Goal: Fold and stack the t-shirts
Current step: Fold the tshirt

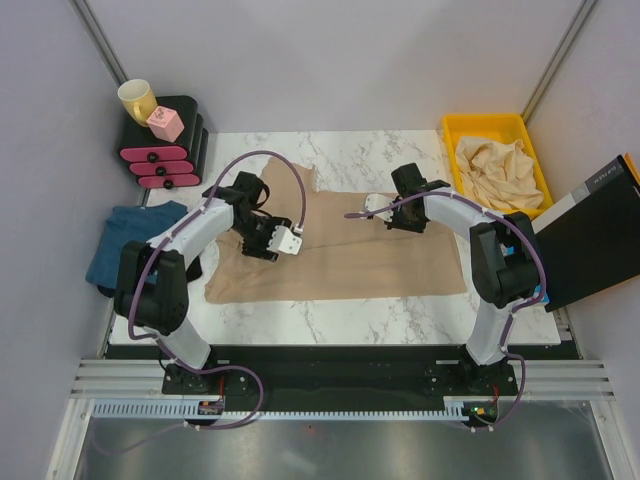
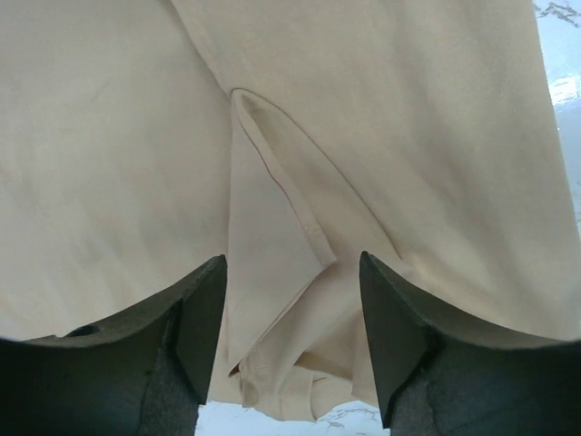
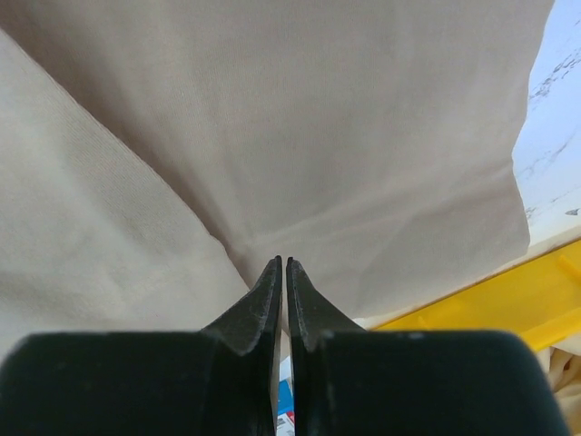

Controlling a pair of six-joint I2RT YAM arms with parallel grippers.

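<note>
Tan t-shirt (image 1: 345,262) spread across the middle of the marble surface (image 1: 330,315), near hem short of the front edge. Strips of bare marble in front, behind and at the left.

Left gripper (image 2: 290,259) spread wide over the cloth toward the shirt's left part, not closed on it. Right gripper (image 3: 282,263) pinched to a hairline on tan fabric at the shirt's far side, creases running in to the tips.

Right side crowded: yellow bin (image 1: 450,150) of crumpled beige t-shirts (image 1: 498,168) at the far right corner, black box (image 1: 590,235) just off the right edge. Left side: teal-blue t-shirt (image 1: 135,245) at the surface's left edge. Black-and-pink drawer stack (image 1: 165,155) at the far left corner, topped by a yellow mug (image 1: 137,98) and a pink cube (image 1: 165,123).

Only from the left wrist: a folded-over flap (image 2: 263,236) with stitched hem, lying under the gap between the fingers (image 2: 195,318). From the right wrist and overhead: yellow bin rim close beside the shirt's edge. Only from overhead: both arms, all corners, the whole layout.
</note>
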